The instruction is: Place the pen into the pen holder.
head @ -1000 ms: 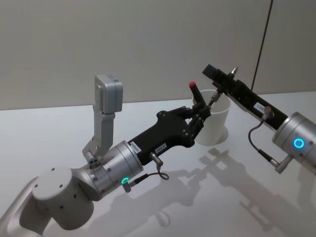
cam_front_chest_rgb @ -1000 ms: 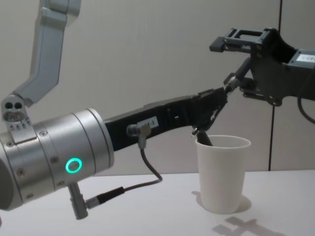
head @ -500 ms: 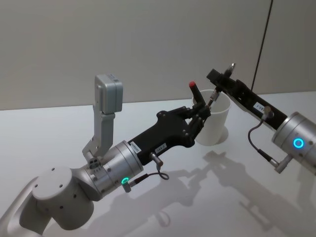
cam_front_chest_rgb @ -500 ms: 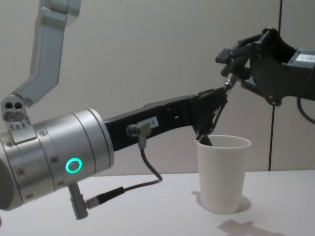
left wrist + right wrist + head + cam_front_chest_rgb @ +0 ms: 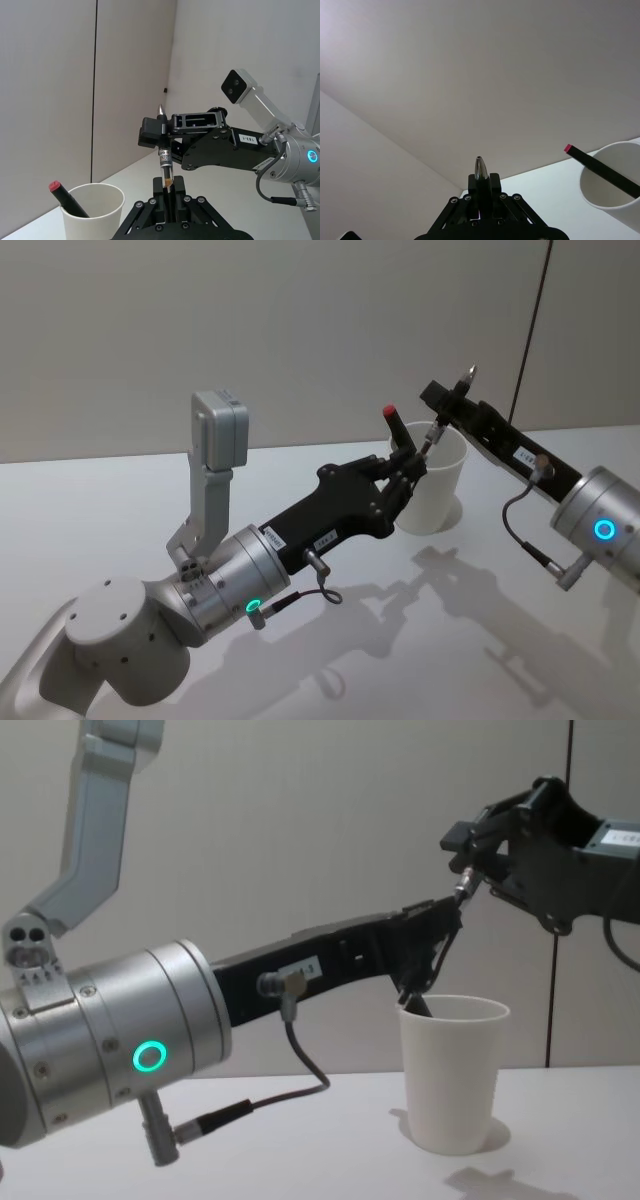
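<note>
Silver at its tip and clear with an amber part in the barrel, the pen [image 5: 166, 167] is above the pen holder [image 5: 100, 220], in the air and nearly upright, with the tip up. 2 grippers grasp it at once: the left gripper [image 5: 169, 187] is clenched on the lower end, and the right gripper [image 5: 161, 134] is clamped on the barrel just under the tip.

I judge this to be a handover. To do it well, only 1 gripper should let go, and it should open fully before either arm moves, so the pen is not bent or twisted between them. The gripper that keeps the pen should then bring the lower end over the free part of the cup mouth, lower it inside the rim and release it only there (a light paper cup can tip easily if it is pushed).

The pen is slim, with a dark band near the top. The holder is a plain white paper cup; it stands on the white table [image 5: 120, 500] toward the far edge, to the right of the middle. A black pen with a red cap [image 5: 62, 192] leans inside it.
</note>
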